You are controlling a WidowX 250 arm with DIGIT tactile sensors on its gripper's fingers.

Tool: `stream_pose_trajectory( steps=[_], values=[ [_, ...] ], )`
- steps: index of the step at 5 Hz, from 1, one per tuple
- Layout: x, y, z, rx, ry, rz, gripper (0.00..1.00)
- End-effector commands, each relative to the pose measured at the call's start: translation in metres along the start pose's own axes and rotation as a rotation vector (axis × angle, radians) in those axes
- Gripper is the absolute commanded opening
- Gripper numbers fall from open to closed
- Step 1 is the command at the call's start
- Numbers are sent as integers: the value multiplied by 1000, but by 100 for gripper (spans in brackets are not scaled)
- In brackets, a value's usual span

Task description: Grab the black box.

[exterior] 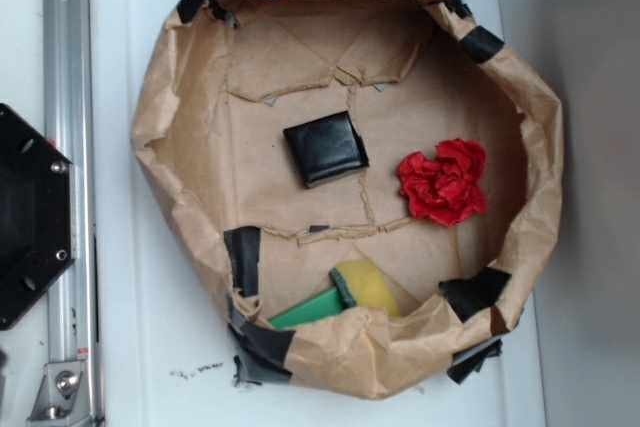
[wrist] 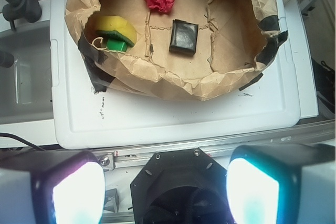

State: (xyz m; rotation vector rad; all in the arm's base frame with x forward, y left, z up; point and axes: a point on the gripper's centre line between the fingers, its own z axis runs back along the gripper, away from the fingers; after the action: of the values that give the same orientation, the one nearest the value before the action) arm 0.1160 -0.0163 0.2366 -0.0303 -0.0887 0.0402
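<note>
The black box (exterior: 324, 148) lies flat on the floor of a brown paper nest (exterior: 170, 117), near its middle. It also shows in the wrist view (wrist: 184, 36). My gripper (wrist: 165, 187) is open and empty, its two pale fingertips (wrist: 79, 195) wide apart. It hangs high above the black hexagonal plate (wrist: 178, 182), outside the nest and well short of the box. The gripper is out of the exterior view.
A red crumpled paper (exterior: 443, 181) lies right of the box. A yellow and green sponge (exterior: 350, 292) lies at the nest's near wall. The nest has tall crumpled walls with black tape patches (exterior: 243, 257) and sits on a white board (exterior: 120, 327). A metal rail (exterior: 68, 97) runs alongside.
</note>
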Motion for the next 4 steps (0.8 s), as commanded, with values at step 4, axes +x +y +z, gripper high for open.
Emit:
stream_pose_trajectory(
  steps=[4],
  values=[
    [126,18,-95,-18,-125,107,100]
  ],
)
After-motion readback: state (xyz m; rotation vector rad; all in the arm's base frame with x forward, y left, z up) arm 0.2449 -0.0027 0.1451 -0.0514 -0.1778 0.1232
